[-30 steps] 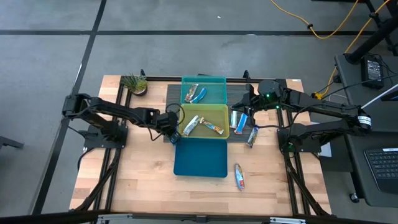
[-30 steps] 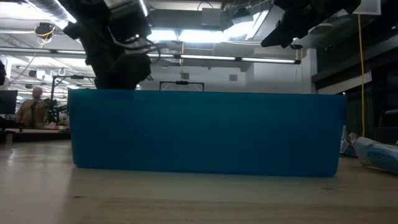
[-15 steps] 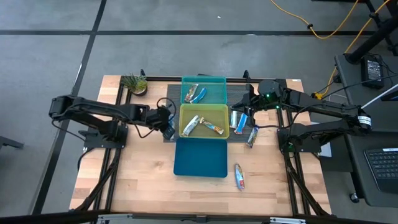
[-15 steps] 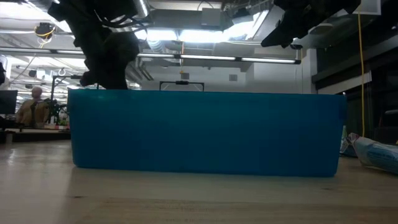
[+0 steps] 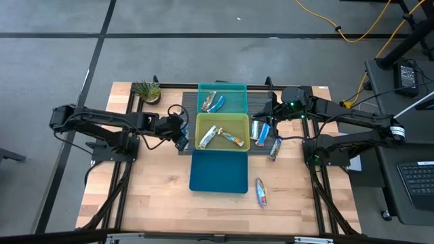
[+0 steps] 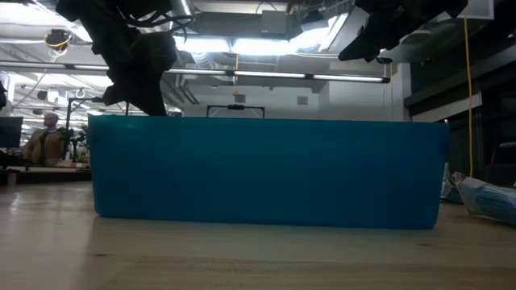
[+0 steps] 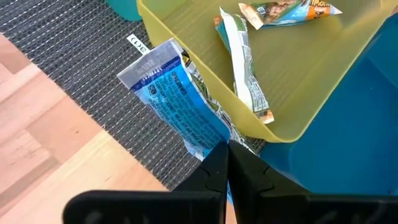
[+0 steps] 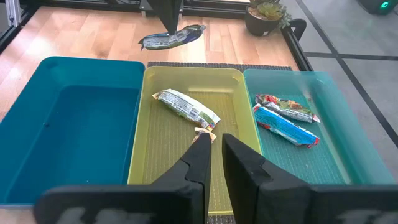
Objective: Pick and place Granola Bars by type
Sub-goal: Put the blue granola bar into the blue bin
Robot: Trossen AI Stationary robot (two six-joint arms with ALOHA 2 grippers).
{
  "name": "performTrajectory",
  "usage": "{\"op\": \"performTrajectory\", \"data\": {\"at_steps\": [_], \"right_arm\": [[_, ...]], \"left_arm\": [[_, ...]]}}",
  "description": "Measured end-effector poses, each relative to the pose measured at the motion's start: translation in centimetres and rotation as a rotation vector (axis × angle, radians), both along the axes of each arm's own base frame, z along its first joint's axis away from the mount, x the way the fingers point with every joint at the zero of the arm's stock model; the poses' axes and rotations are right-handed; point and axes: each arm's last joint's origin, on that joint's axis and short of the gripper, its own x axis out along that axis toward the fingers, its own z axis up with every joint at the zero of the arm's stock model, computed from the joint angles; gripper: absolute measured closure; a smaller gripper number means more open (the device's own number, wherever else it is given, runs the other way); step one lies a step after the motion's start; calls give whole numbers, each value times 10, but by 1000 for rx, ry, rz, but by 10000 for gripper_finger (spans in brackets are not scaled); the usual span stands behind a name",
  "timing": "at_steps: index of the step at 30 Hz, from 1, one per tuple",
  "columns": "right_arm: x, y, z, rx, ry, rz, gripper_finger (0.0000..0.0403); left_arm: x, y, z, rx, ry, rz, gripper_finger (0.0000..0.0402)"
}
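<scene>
Shiny blue foil with white print and a crimped silver end wraps the flat elongated granola bar [image 7: 173, 96] that the left gripper [image 7: 227, 163] pinches near its middle between its closed dark fingers; one end juts straight out ahead of the fingertips, over the dark ribbed mat [image 7: 74, 68] and just beside the outer wall of the square yellow-green plastic bin [image 5: 222, 131]. Beyond the bar, inside that bin, lie two more wrapped bars, one white-silver [image 7: 245, 68] and one orange-marked [image 7: 286, 12]. The right gripper [image 8: 212, 149] hangs just to the right of the same bin, fingers narrowed with nothing between them.
</scene>
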Motion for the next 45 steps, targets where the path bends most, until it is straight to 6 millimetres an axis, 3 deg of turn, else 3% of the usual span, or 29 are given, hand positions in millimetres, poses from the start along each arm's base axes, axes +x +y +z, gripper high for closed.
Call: {"op": "performTrajectory", "data": {"at_steps": [13,19,26,32,39,45], "right_arm": [[0,0,0,-22,2,13,359],[0,0,0,-22,2,13,359],[0,0,0,-25,2,15,359],[0,0,0,-45,4,26,359],[0,0,0,-45,4,26,359],[0,0,0,-45,4,26,359]], "left_arm": [[0,0,0,4,-1,-5,401],[9,-2,8,-29,-98,-92,401],[27,-7,71,75,-312,-240,401],[31,-7,129,176,-452,-311,401],[30,-5,140,184,-452,-323,401],[53,-4,149,147,-443,-405,401]]}}
